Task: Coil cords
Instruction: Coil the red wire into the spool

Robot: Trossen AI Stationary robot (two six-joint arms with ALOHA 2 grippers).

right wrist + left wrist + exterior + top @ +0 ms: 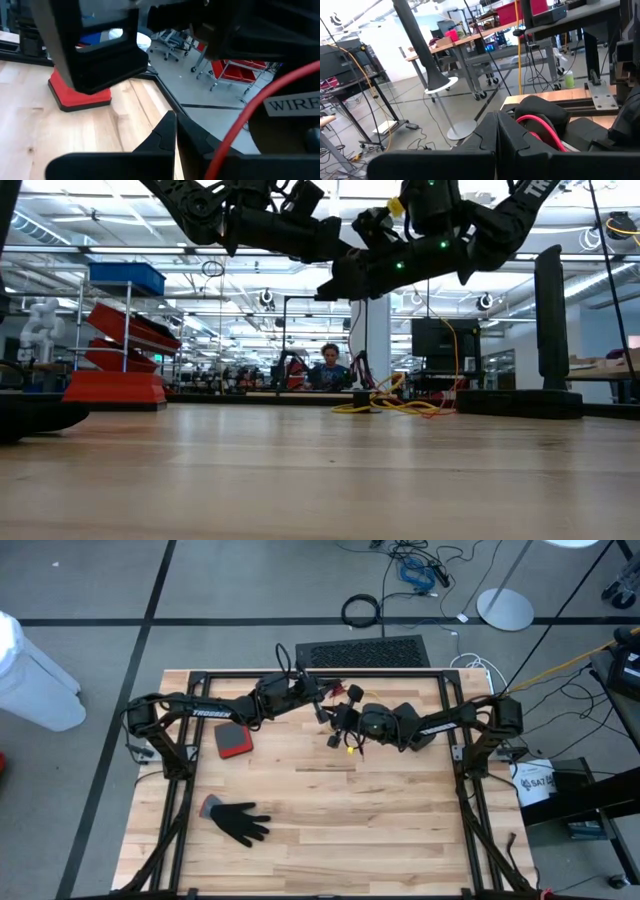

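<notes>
Both grippers, left [327, 700] and right [338, 730], hover pressed together and shut above the table.

The high camera is looking straight down on the whole wooden table [300, 800] and some surrounding floor, taking in both arms meeting near the far edge, while the low camera is sitting at tabletop height, looking level across the boards [320, 470] into the room, with the arms hanging in from above. The left wrist camera is peering close past its own fingers [490, 140] out over the table's edge to the floor and benches. The right wrist camera is facing across the tabletop toward the red-and-black block [80, 95], which the high view is also showing [232, 740].
</notes>
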